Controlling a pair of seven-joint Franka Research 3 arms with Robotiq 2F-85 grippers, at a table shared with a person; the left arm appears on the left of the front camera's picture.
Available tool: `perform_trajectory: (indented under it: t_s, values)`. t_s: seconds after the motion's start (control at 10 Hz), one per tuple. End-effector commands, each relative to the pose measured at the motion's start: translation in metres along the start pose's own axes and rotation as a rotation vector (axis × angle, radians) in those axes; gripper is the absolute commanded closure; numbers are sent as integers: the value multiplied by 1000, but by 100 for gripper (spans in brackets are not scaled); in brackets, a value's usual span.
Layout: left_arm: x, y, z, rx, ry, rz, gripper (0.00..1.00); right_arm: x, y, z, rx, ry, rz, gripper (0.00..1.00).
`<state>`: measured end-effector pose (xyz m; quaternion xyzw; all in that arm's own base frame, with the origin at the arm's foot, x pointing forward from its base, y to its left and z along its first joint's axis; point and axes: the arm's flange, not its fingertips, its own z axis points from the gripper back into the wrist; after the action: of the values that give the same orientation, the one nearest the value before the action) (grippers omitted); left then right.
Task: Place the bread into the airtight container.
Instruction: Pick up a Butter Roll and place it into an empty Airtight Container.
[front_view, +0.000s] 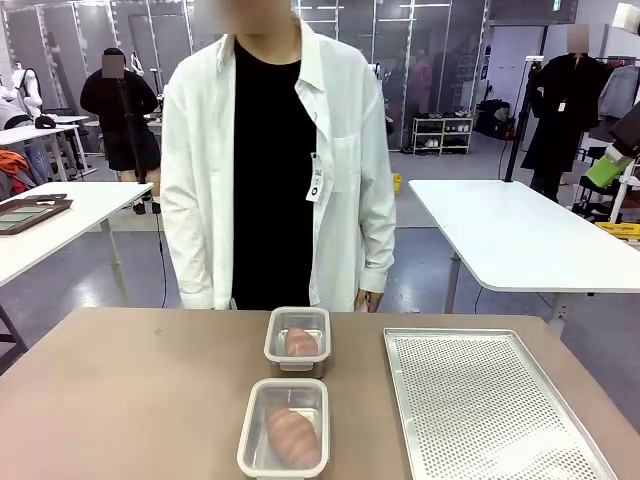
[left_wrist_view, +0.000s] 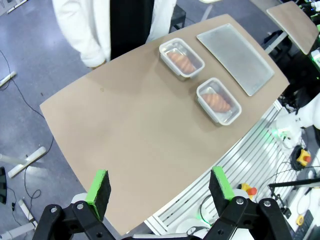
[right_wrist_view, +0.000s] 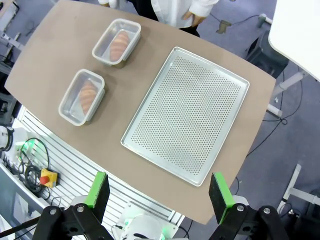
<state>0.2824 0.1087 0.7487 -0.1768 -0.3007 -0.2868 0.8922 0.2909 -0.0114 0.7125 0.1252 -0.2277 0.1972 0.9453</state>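
Both loaves already lie inside boxes: the golden-brown oblong bread rests in the near clear rectangular plastic airtight container, and a second like loaf rests in the far clear rectangular container just beyond it; both boxes stand just left of the perforated silver metal baking tray, which carries nothing; no lid is visible on either box, though I cannot be sure.

The left gripper hangs high with its green pads spread wide and nothing between them, well back from the tray and off the brown table's edge; the right gripper is likewise wide and unloaded, above the tray's near edge.

Each loaf's long axis follows its box's long side, running from robot toward the person in the white coat; by my judgement the placing looks done, and the right arm sits nearer the tray.
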Motion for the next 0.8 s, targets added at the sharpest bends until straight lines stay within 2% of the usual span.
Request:
perform_trajectory:
  t_s: [0.0,0.7]
  values:
    - [0,-1,1,-9,-5,-22,0,1,-1,1,7,-3,3,0]
    - [0,-1,1,-9,-5,-22,0,1,-1,1,7,-3,3,0]
